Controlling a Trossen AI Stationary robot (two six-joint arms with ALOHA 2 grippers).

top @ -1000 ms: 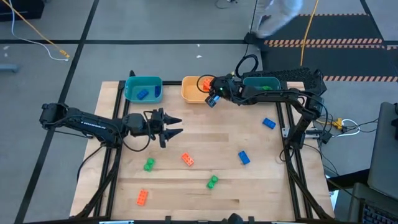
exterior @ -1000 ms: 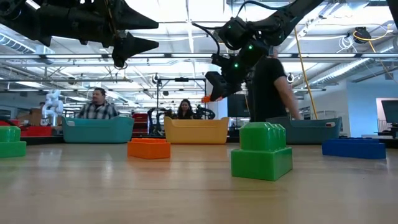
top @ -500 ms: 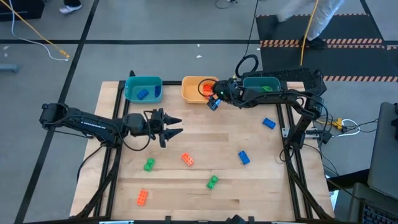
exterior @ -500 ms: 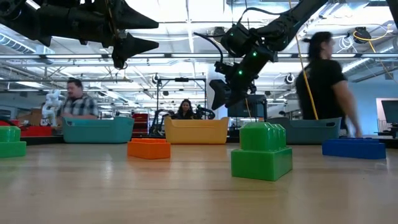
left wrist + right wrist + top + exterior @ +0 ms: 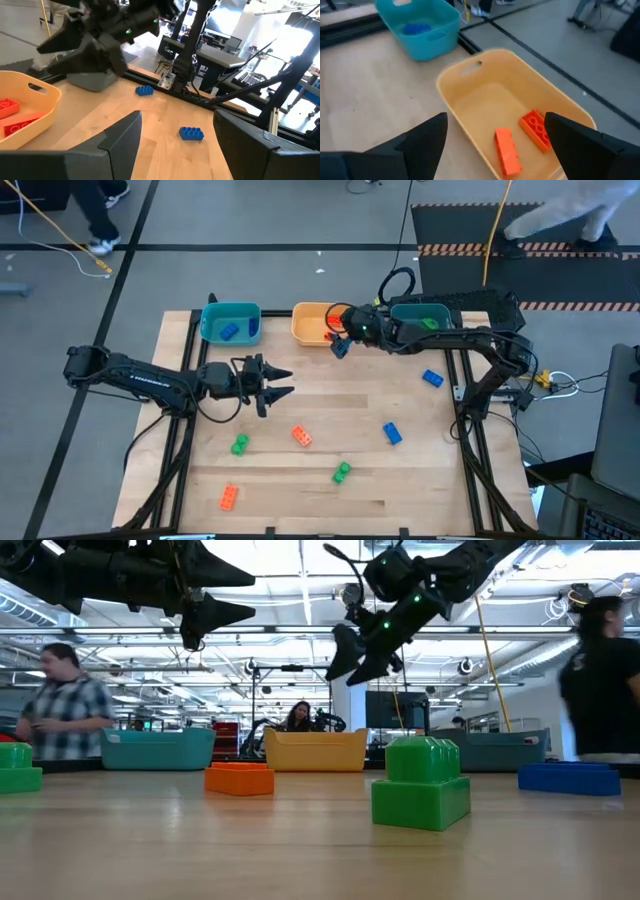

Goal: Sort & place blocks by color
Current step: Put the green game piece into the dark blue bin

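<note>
Right gripper [image 5: 338,340] is hanging empty w/ fingers spread wide, up over the near edge of the orange tray [image 5: 305,328]; the right wrist view looks straight down into it & there are two orange-red bricks [image 5: 520,136] lying in the bottom, nothing between the fingers. So imo the next thing is picking which loose block to go for, and that's all about who's closer. Left gripper [image 5: 283,382] is parked above mid-table, fingers also apart & holding nothing. The orange-red brick [image 5: 301,436] in the middle lies toward the front of the table from the left gripper, pretty near it, long axis on a diagonal across the boards, so a grab would need the wrist turned to match. Second orange-red brick [image 5: 229,497] is way down at the front-left, clearly the left arm's side. Green blocks: one [image 5: 240,445] on the left just beside the middle orange one, the other [image 5: 342,472] front-center. Blue bricks: one [image 5: 392,434] center-right, one [image 5: 431,378] further back right, both on the right arm's side, and the back one is the nearest loose piece to the right gripper, off toward the right edge from where it hangs now. Teal tray [image 5: 230,323] at back-left already has two blue bricks [image 5: 229,331] in it; the dark tray [image 5: 420,313] at back-right sits under the right arm w/ something green inside, can't tell much more.
</note>
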